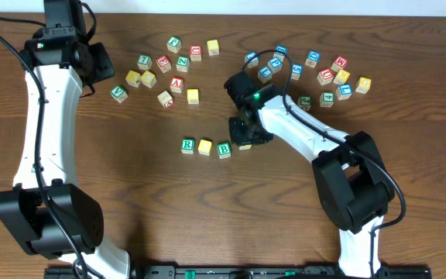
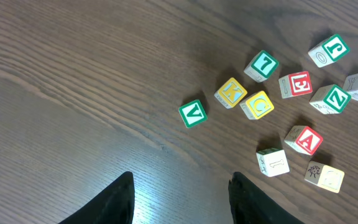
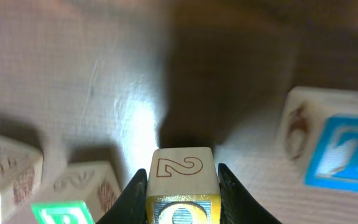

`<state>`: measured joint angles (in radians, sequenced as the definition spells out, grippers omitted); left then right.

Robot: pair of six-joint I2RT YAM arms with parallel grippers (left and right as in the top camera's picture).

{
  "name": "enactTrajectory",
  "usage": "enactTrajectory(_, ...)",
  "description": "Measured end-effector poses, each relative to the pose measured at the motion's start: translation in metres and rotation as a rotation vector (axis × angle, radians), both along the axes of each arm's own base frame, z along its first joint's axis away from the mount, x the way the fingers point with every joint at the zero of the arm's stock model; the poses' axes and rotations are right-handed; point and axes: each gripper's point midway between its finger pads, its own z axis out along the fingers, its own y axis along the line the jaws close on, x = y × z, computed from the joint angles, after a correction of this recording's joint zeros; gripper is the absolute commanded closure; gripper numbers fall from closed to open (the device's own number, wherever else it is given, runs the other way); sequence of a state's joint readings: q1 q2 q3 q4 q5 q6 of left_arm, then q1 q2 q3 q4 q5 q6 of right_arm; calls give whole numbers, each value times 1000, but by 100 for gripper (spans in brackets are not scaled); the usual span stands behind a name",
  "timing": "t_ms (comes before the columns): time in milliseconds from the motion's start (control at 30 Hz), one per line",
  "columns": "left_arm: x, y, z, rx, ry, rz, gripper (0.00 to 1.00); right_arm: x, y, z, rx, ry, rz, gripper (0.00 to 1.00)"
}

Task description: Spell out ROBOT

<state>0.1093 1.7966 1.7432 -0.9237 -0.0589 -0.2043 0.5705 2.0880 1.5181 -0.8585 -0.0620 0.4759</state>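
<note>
The word is at its fourth letter, I think. The R cube, the first yellow cube and the B cube lie in a row on the table. The right gripper hangs just past the B end of that row. Its fingers are clenched on the second yellow cube, one finger pressed on each side. That cube sits right in the middle between them, with a red 2 on the side facing out and a yellow face with a round letter below it. I cannot tell if it rests on the wood or is a bit off it. The B cube is close by on the left side of the fingers. The T cube waits on their right side, a little apart. Next, I think, the yellow cube must sit down straight and snug beside the B, with the round letter up. Then the fingers must let go without bumping the B or the T, and the T goes last. The left gripper is part open with only bare wood between its fingers. A green V cube lies well out in front of them.
</note>
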Motion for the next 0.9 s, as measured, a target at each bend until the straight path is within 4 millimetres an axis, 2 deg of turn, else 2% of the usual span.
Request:
enactTrajectory(200, 0, 0, 0, 0, 0, 0, 52, 23, -7, 4, -10, -79, -62, 79)
enactTrajectory(400, 0, 0, 0, 0, 0, 0, 51, 34, -13, 5, -30, -124, -90, 77)
enactTrajectory(900, 0, 0, 0, 0, 0, 0, 51, 33, -24, 4, -77, -122, -166, 73)
